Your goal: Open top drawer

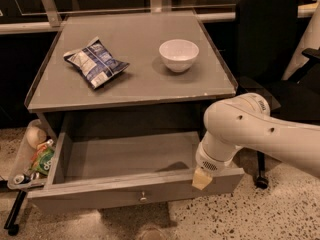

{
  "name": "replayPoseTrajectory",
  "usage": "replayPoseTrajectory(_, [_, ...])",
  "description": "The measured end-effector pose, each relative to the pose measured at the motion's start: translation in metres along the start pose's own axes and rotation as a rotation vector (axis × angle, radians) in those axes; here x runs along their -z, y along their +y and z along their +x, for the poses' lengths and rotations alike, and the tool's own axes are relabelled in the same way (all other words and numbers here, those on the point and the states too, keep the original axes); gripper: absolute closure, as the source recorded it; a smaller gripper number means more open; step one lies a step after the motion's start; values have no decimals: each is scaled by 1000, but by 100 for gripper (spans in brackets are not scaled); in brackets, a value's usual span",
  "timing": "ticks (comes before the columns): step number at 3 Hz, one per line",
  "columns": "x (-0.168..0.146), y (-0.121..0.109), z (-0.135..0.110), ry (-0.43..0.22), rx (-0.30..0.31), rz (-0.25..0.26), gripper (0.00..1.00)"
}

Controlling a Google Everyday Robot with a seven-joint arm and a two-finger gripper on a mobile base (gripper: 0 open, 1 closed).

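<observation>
The top drawer (pixel 130 156) of the grey cabinet is pulled far out, and its shallow grey inside shows with nothing in it. Its front panel (pixel 90 198) faces the camera with a small round metal knob (pixel 143 196) at the centre. My gripper (pixel 202 179) hangs from the white arm (pixel 250 129) at the right end of the front panel's top edge, right of the knob. Only its tan tip shows, against or just over that edge; the arm hides the rest.
On the cabinet top (pixel 135 84) lie a blue-and-white chip bag (pixel 95 61) and a white bowl (pixel 178 54). A side pouch with small items (pixel 35 156) hangs at the cabinet's left. A black office chair (pixel 272 59) stands at the right.
</observation>
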State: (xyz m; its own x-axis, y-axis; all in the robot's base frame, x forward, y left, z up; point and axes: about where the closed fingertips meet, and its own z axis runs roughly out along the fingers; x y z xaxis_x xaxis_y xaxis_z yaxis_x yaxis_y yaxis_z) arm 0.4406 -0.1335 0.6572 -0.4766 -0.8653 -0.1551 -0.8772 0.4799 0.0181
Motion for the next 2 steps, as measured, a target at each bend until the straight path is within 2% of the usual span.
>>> replayPoseTrajectory(1, [2, 7, 6, 3, -14, -10, 100])
replayPoseTrajectory(2, [2, 7, 6, 3, -14, -10, 81])
